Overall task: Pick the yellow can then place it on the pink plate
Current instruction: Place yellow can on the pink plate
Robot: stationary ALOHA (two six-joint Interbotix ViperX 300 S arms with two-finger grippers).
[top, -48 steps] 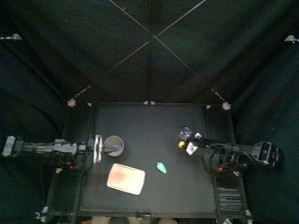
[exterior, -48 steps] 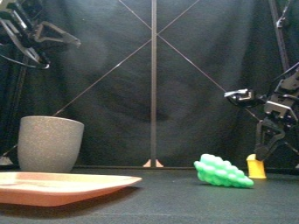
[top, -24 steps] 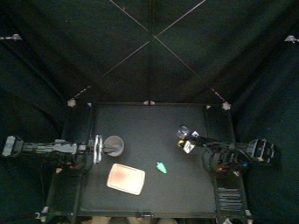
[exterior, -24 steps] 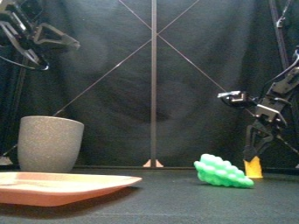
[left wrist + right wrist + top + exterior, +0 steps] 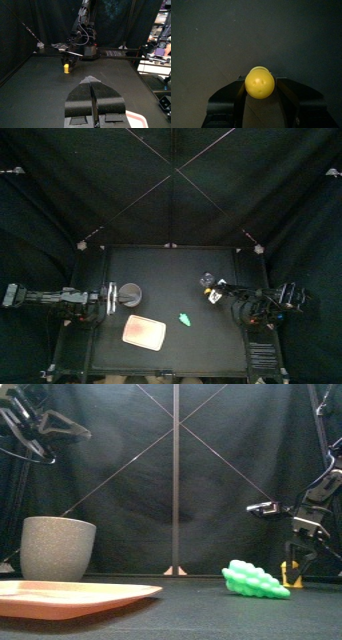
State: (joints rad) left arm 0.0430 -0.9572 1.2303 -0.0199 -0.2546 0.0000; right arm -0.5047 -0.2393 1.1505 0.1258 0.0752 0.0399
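Observation:
The small yellow can (image 5: pixel 290 575) stands on the table at the right, just right of the green toy. My right gripper (image 5: pixel 290 566) has come down over it. In the right wrist view the yellow can (image 5: pixel 260 81) sits between the two jaws with thin gaps either side, so my right gripper (image 5: pixel 260 93) is open around it. From above, the right gripper (image 5: pixel 214 295) covers only part of the can (image 5: pixel 213 299). The pink plate (image 5: pixel 144 332) lies front left. My left gripper (image 5: pixel 95 101) is held shut at the left, above the grey cup (image 5: pixel 131 294).
A green bumpy toy (image 5: pixel 254 580) lies between the can and the pink plate (image 5: pixel 74 595). The tall grey speckled cup (image 5: pixel 59 548) stands behind the plate at the left. The left wrist view shows the can (image 5: pixel 67 67) far across the table under the right arm.
The right gripper has dropped lower and a little toward the middle, coming down around the yellow can. The left arm has not moved.

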